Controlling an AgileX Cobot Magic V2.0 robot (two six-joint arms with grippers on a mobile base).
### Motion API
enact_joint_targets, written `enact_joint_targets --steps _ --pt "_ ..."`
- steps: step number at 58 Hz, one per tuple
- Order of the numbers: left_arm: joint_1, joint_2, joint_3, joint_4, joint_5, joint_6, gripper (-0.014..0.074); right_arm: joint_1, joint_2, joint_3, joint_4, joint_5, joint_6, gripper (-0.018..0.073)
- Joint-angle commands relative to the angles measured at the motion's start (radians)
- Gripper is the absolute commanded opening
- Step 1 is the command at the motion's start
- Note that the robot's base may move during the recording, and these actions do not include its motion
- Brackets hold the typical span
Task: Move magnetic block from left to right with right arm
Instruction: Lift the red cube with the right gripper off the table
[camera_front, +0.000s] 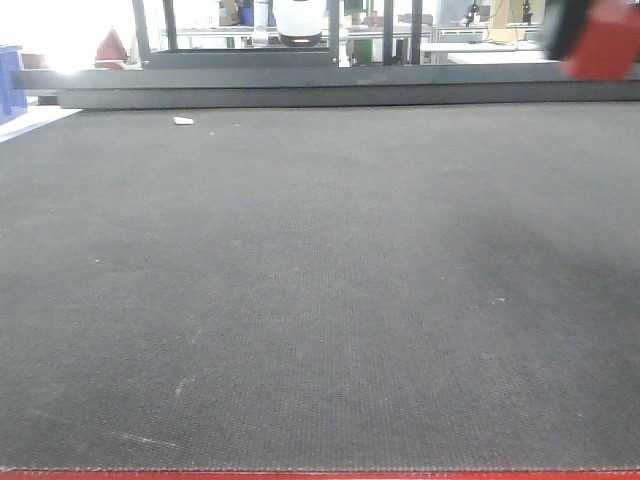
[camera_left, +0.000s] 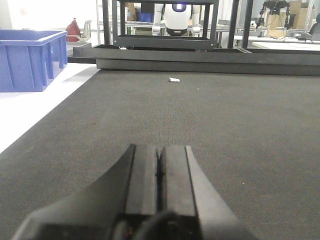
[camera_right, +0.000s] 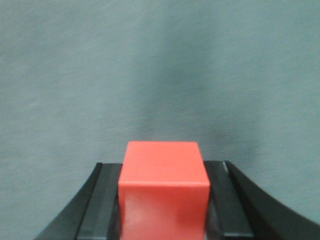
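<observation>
So the magnetic block (camera_right: 164, 187) is sitting squarely in the right gripper (camera_right: 164, 172). In the right wrist view it fills the lower middle of the frame: a plain red cube with black fingers (camera_right: 102, 200) pressed against its left and right sides, so they're narrow and clamped on it. Behind it there's just the dark mat (camera_right: 160, 75), soft and out of focus, and I can't see the cube touching it anywhere.

From the front camera the same cube is only a red smear in the far upper right corner, with a dark bit of the gripper just left of it. It sits above the back edge of the mat in the frame. It's too blurry there to make out the fingers.

The left gripper (camera_left: 159, 150) is at the bottom centre of its own wrist view, with the mat behind it. Its two pads are pushed flat together with nothing between them. Can't tell if it's actually resting on the mat.

Other stuff: a blue crate (camera_left: 30, 57) in the upper left, on the pale floor beside the mat. There's a little white scrap (camera_left: 174, 79) lying on the mat near its far edge, and a white robot (camera_left: 178, 17) behind a black frame at the top.
</observation>
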Motion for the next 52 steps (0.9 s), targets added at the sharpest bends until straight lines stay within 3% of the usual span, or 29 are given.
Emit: enact_joint_targets --steps 1,16,25,39,52 --pt "-0.005 -0.01 0.009 -0.007 -0.081 -0.009 -0.0117 -0.056 -0.098 0.053 -0.018 -0.138 -0.068 0.0266" --pt "-0.005 -0.01 0.009 -0.007 -0.081 -0.009 -0.0117 -0.267 -0.271 0.278 -0.018 -0.411 -0.185 0.0266" --pt "-0.005 -0.01 0.009 -0.007 -0.081 -0.009 -0.0117 -0.352 -0.353 0.39 0.005 -0.572 -0.3 0.0266" --pt "-0.005 -0.01 0.009 -0.007 -0.081 -0.009 -0.0117 -0.377 -0.47 0.556 0.132 -0.845 -0.522 0.0266" --pt "-0.005 -0.01 0.009 -0.007 -0.081 -0.009 -0.0117 -0.377 -0.616 0.691 0.199 -0.956 -0.524 0.0266"
